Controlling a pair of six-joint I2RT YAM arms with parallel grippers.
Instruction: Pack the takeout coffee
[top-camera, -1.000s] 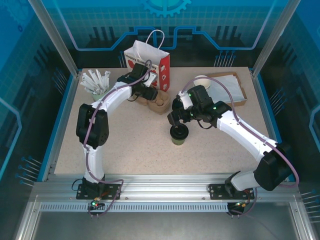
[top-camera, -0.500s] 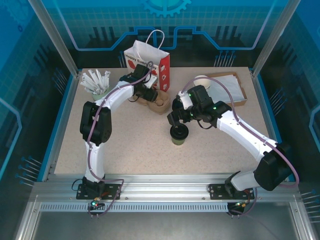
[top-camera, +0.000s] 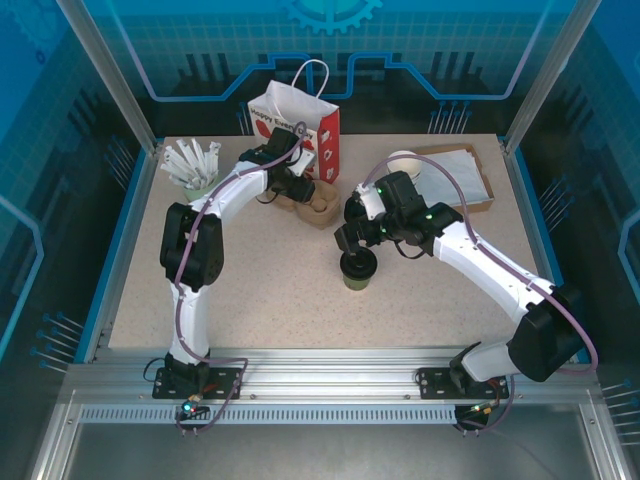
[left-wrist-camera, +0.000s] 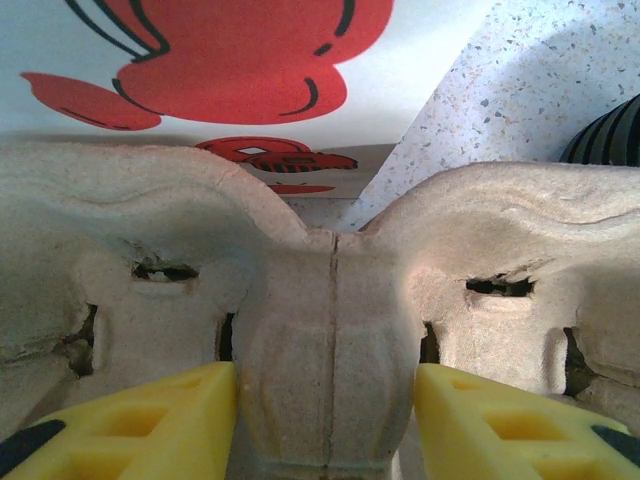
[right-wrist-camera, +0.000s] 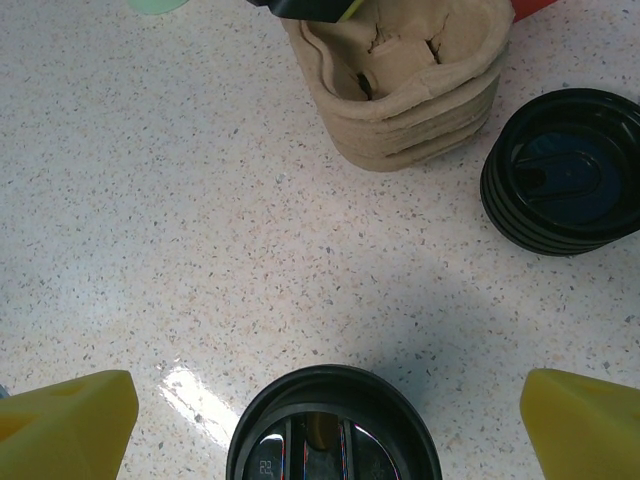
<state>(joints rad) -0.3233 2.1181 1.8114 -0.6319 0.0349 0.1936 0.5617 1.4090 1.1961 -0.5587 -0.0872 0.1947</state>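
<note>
Standing upright, the olive-green takeout coffee wears a round black lid.

Olive-green paper cup with round black plastic lid is standing mid-table, in front of the stack of brown moulded-pulp cup carriers. Squat stack of black plastic lids is sitting just beside the carriers, on their right. White-and-red paper bag is standing right behind them. Flat brown cardboard tray is lying back right, and a bunch of white paper-wrapped sticks is sitting back left.
</note>
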